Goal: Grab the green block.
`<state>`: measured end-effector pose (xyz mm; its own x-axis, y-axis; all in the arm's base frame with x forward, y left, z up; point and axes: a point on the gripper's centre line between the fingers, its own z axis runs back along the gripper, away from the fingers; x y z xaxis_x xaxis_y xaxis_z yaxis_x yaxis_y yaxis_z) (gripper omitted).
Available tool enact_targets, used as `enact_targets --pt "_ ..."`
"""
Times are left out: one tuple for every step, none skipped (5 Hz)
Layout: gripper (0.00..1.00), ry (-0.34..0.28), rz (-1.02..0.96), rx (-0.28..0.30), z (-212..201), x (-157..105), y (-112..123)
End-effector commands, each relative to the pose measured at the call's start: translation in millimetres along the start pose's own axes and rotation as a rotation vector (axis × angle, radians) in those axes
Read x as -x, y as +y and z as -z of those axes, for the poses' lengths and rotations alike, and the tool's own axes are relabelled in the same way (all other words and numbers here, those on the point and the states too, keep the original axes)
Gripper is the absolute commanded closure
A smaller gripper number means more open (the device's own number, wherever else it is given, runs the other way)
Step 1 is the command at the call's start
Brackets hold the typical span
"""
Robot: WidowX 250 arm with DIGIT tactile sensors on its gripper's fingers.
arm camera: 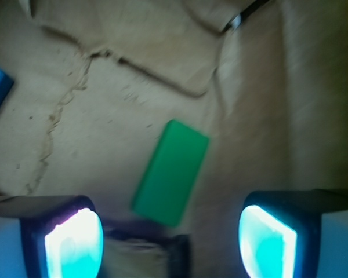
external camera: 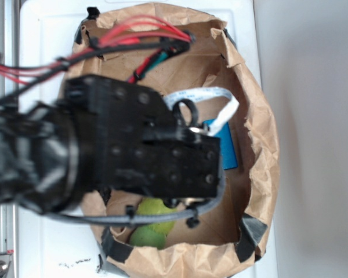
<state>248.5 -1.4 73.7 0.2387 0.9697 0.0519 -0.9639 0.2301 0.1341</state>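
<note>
- White tabletop (external camera: 301, 116) carries a brown paper bag (external camera: 261, 150) with rolled-down rim, open upward.
- My arm (external camera: 104, 156) fills the bag's mouth, hiding most of its creased floor.
- Blue block (external camera: 227, 147) lies by the bag wall, cut off in the wrist view.
- Lime plush toy (external camera: 151, 223) shows partly under me.
- Green block (arm camera: 171, 172) lies flat, tilted, untouched, a dark object at its near end, bare paper on its other sides.
- My gripper (arm camera: 171, 240) is spread wide, holding nothing, the block's near end between its fingers (arm camera: 72, 246).

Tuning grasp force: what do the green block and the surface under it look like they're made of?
Green block: likely hard plastic or painted wood; flat, smooth, uniform colour, crisp edges with rounded corners, no grain visible. The blur leaves the finish open. Floor under it is the brown paper bag: matte kraft paper, shown by creases, a torn seam and folded flaps. The gripper stands open, the block lying between the glowing pads.
</note>
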Motion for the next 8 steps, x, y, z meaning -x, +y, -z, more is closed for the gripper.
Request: enact_targets --pt "0.00 0.050 -0.105 0.026 8.4 -4.0 -3.7" --pt "0.00 0.040 -0.108 0.026 10.0 -6.3 -3.2" --pt "0.00 0.050 -0.107 0.039 11.2 -4.7 -3.5" --pt "0.00 0.029 -0.113 0.032 11.7 -6.5 -2.8" --pt "0.00 0.029 -0.133 0.024 10.7 -4.5 -2.5" --pt "0.00 0.036 -0.127 0.047 10.7 -3.6 -2.0" --pt "0.00 0.061 -0.089 0.063 11.5 -3.0 -4.3" --pt "0.00 0.061 -0.089 0.063 11.5 -3.0 -4.3"
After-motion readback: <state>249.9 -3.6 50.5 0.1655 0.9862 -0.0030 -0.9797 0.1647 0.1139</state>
